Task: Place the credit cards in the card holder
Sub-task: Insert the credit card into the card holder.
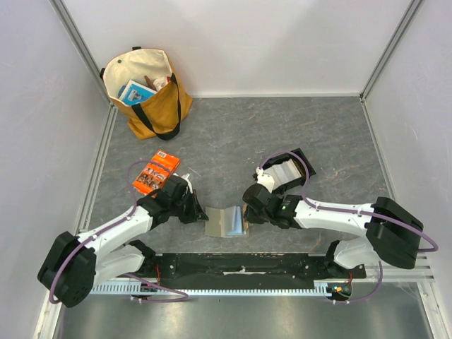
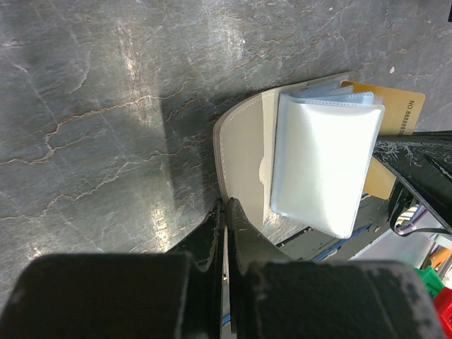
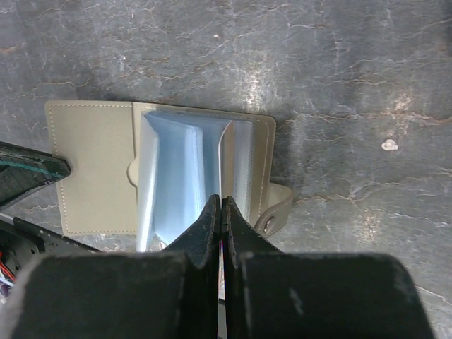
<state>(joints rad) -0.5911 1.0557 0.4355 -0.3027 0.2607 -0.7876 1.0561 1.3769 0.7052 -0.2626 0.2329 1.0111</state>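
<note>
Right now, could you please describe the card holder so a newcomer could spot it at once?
On the grey table, look near the front edge, between the left gripper and right gripper. The card holder lies open there. Unlike the orange packet and black tray, it is an olive-grey wallet with clear sleeves fanned up.

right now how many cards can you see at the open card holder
1: a tan card sticks out from behind the clear sleeves of the open card holder, on the side away from its bare flap. Others may be hidden inside the sleeves.
</note>
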